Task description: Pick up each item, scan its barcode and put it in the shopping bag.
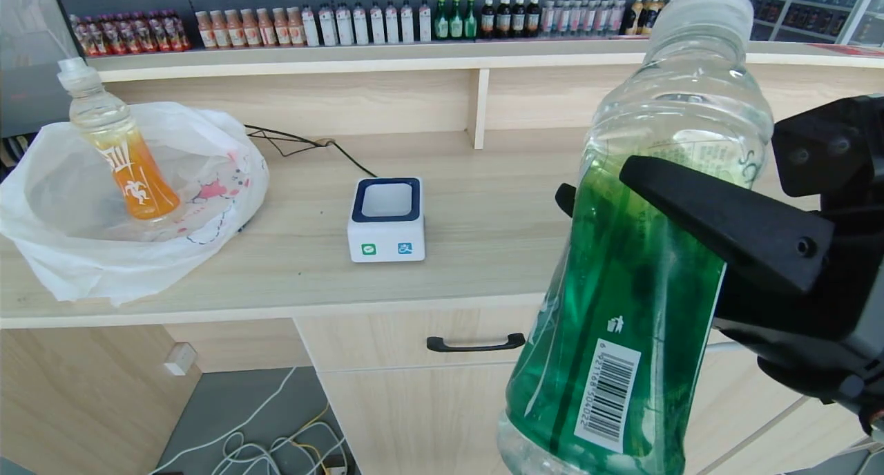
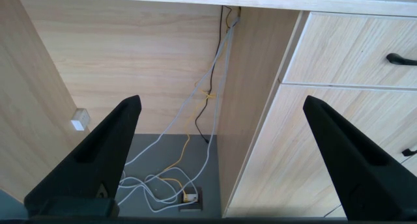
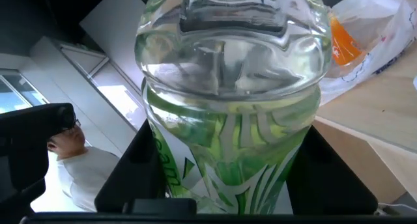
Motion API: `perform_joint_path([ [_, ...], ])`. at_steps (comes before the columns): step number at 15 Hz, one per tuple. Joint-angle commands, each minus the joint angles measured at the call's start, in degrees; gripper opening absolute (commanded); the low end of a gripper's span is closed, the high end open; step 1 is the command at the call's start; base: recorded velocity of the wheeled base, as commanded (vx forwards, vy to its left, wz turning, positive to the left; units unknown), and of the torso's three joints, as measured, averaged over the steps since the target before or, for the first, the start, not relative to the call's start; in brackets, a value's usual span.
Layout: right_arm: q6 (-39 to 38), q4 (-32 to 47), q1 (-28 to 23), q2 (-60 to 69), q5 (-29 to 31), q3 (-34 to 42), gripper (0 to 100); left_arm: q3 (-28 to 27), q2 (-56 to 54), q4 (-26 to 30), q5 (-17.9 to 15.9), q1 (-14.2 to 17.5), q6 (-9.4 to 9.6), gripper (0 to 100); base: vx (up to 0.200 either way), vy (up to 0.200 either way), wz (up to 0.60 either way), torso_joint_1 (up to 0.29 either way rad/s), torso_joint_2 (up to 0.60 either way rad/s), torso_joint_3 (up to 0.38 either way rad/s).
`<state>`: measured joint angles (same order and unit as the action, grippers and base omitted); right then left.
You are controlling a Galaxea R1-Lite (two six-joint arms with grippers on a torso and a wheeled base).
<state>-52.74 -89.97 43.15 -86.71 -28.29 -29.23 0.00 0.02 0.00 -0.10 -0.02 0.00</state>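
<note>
Your right gripper (image 1: 592,181) is clamping the green bottle (image 1: 621,309) mid-body, raised right of the scanner (image 1: 386,219), presumably leaving its barcode (image 1: 608,395) exposed for scanning. Your left gripper (image 2: 221,103) is hanging wide open below the counter (image 1: 483,240), empty.

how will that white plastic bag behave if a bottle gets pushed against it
Probably floppy: the shopping bag is thin crumpled film slumped on the counter, so its rim would likely fold. It looks light and may slide. The orange bottle leaning inside suggests little support.
</note>
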Motion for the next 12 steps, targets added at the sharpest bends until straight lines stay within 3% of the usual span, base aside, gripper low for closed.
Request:
perform_joint_path([
  [1,0.0,0.0,0.0,-0.1,0.0,-0.2,0,0.0,0.0,0.0,0.0,0.0,0.00,100,0.000,0.000,0.00,0.000,0.00,0.000],
  [12,1.7,0.0,0.0,0.9,0.0,-0.3,0,0.0,0.0,0.0,0.1,0.0,0.00,100,0.000,0.000,0.00,0.000,0.00,0.000],
])
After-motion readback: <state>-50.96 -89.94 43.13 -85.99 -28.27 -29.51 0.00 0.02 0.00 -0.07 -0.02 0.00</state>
